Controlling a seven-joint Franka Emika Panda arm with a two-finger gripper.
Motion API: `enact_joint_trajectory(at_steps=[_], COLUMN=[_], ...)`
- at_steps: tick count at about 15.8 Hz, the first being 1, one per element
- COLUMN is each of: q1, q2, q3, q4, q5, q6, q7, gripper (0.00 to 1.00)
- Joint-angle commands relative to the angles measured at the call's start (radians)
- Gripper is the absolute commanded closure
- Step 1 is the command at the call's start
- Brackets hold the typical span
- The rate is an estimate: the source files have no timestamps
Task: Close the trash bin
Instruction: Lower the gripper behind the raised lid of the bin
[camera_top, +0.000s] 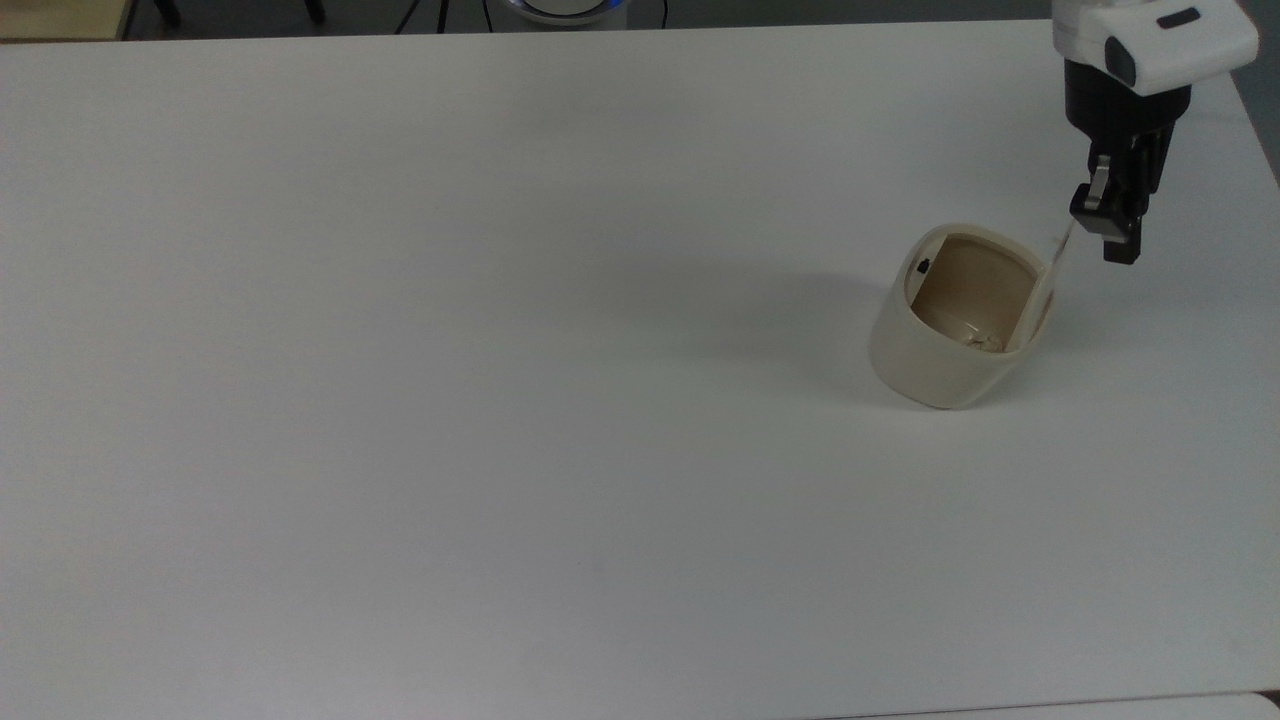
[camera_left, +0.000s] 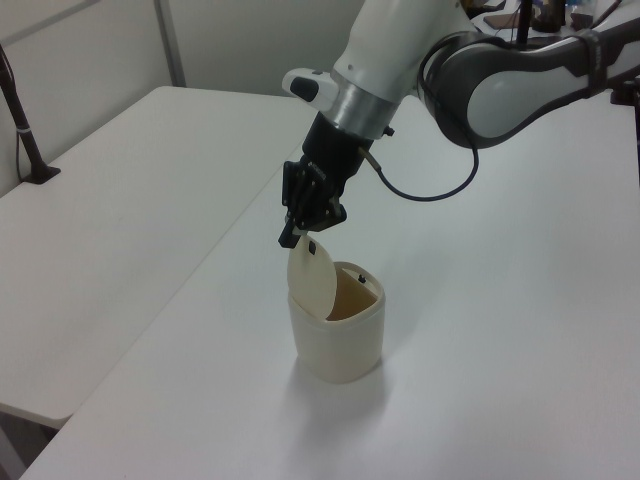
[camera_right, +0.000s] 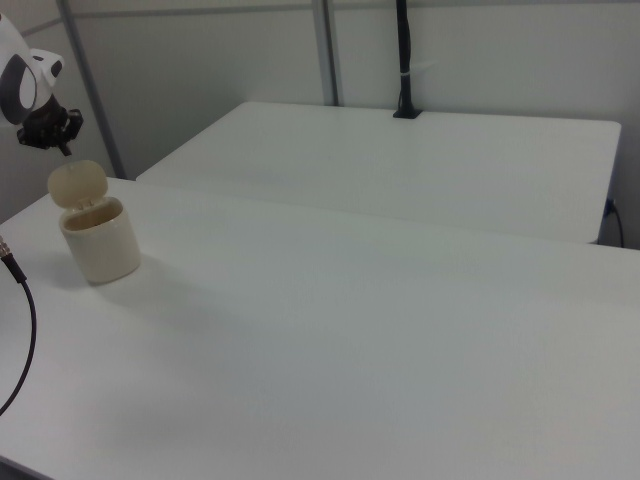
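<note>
The cream-white trash bin (camera_top: 940, 365) stands on the white table toward the top view's right, open, with its brownish inside and small black button (camera_top: 922, 266) showing. Its thin lid (camera_top: 1043, 290) stands upright on the side toward the top view's right. My gripper (camera_top: 1108, 232) points down, fingers together and holding nothing, right beside the lid's upper edge. In the left view the gripper (camera_left: 292, 234) hangs at the top rim of the lid (camera_left: 312, 282) above the bin (camera_left: 340, 340); I cannot tell whether they touch. In the right view the gripper (camera_right: 52, 138) hovers just above the lid (camera_right: 78, 184).
The white table (camera_top: 500, 350) stretches wide and bare to the top view's left of the bin; its edge runs close by on the top view's right. A second white table (camera_left: 110, 220) lies across a gap on the left view's left. A black cable (camera_left: 420, 185) trails from the arm.
</note>
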Motion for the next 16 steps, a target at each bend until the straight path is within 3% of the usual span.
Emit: enact_joint_trajectory(at_steps=[1,9,16], q1=[0.023,0.002,-0.012], q2=[-0.011,-0.030,-0.048], q3=[-0.030,-0.027,-0.030], q4=[0.021,-0.028,-0.091], q5=[0.009,0.017,0.052], q6=[-0.078,-0.174,-0.254], q7=[0.016,0.007,-0.087], gripper=[1.00,1.00,1.00])
